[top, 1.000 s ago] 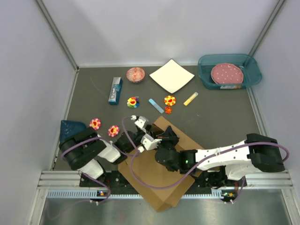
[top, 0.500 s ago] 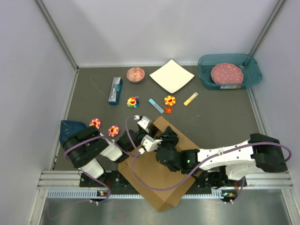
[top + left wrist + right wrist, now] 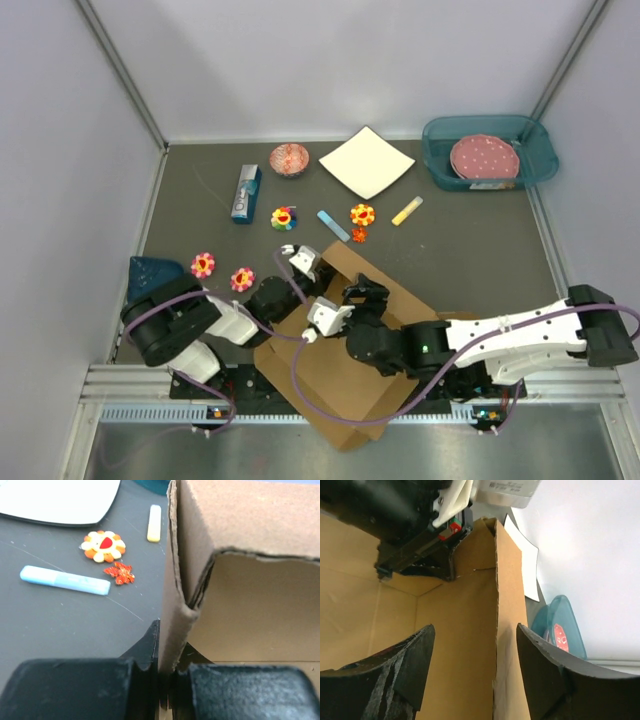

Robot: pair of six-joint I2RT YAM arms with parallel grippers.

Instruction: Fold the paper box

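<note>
While the left gripper (image 3: pixel 166 672) clamped jaws on a raised wall of the paper box (image 3: pixel 350 400) at the near edge of the bench (image 3: pixel 480 240), the right gripper (image 3: pixel 475 650) straddled a wall edge, jaws apart and empty, the next move probably a pinch to crease it.

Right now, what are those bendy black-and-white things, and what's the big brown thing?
They are two robot arms, each ending in a pincher. One picture looks down from above; the other two come from cameras on the wrists. The left gripper pinches a wall of the brown paper box. The right gripper is open, straddling an upright wall. Farther back lie toy flowers, a white sheet, a bowl and a blue tray holding a spotted plate.
</note>
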